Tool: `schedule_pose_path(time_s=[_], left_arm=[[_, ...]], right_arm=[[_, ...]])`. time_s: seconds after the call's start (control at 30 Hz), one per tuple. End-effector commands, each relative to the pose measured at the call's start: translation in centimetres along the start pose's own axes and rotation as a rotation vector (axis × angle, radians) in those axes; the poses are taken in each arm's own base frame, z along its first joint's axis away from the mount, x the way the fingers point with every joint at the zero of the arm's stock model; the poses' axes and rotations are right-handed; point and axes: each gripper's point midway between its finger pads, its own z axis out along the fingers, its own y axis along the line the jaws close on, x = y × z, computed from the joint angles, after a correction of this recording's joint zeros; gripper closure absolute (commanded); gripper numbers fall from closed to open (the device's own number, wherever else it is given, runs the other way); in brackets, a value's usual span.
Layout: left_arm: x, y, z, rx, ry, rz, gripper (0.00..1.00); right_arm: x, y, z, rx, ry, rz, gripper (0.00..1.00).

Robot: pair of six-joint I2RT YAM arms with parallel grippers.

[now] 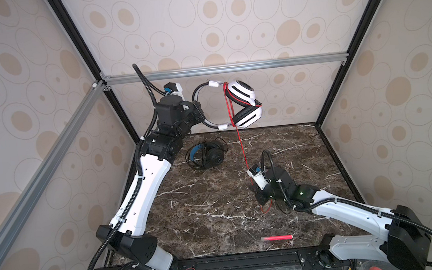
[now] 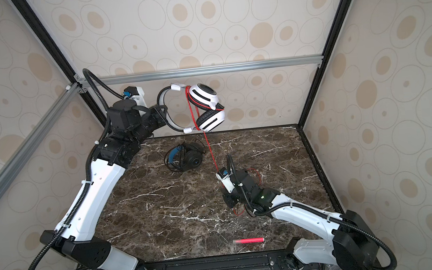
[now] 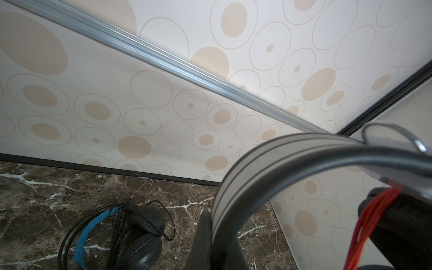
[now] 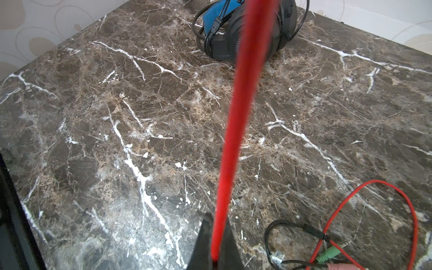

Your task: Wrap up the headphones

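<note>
So the left end effector [image 1: 202, 114] is clamped tight on the headband of the white headphones [image 1: 243, 103], holding them up in the air over the far edge of the counter [image 1: 217, 211], cups on the right side. The red cable [image 1: 240, 144] is looped a few times across the band just beside the cups. It then runs taut down toward the near right, where the right end effector [image 4: 217, 247] has it pinched, low over the counter. The slack tail with green and pink plugs [image 4: 330, 253] lies beside it. The black headphones [image 1: 207, 155] sit on the counter, far and left of middle, with their black cable bundled around them. A red stick [image 1: 276, 238] lies by the near edge
</note>
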Motion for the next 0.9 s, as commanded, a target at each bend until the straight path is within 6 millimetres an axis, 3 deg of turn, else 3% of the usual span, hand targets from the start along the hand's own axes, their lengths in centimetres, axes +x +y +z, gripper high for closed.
schedule_pose_path(time_s=[0.0,0.2,0.33,0.6,0.87], left_arm=[[-6.6,-1.2,-1.5,0.014,-0.227,-0.07,1.0],[-4.9,1.3,0.1,-0.123,-0.226,-0.024,1.0],[-2.9,2.3,0.6,-0.271,-0.198,0.121,1.0],[2.5,4.8,0.8,-0.511,-0.06,0.444,1.0],[7.7,6.4,-0.9,-0.541,0.088,0.658,1.0]], right_arm=[[1.6,0.7,-1.1,0.004,0.075,-0.066,1.0],[0.9,2.2,-2.2,0.007,0.078,-0.157,1.0],[-0.8,3.4,-3.2,0.005,0.065,-0.229,1.0],[-8.4,4.0,-7.9,0.056,-0.089,-0.372,1.0],[-12.6,2.6,-10.0,0.175,-0.104,-0.601,1.0]])
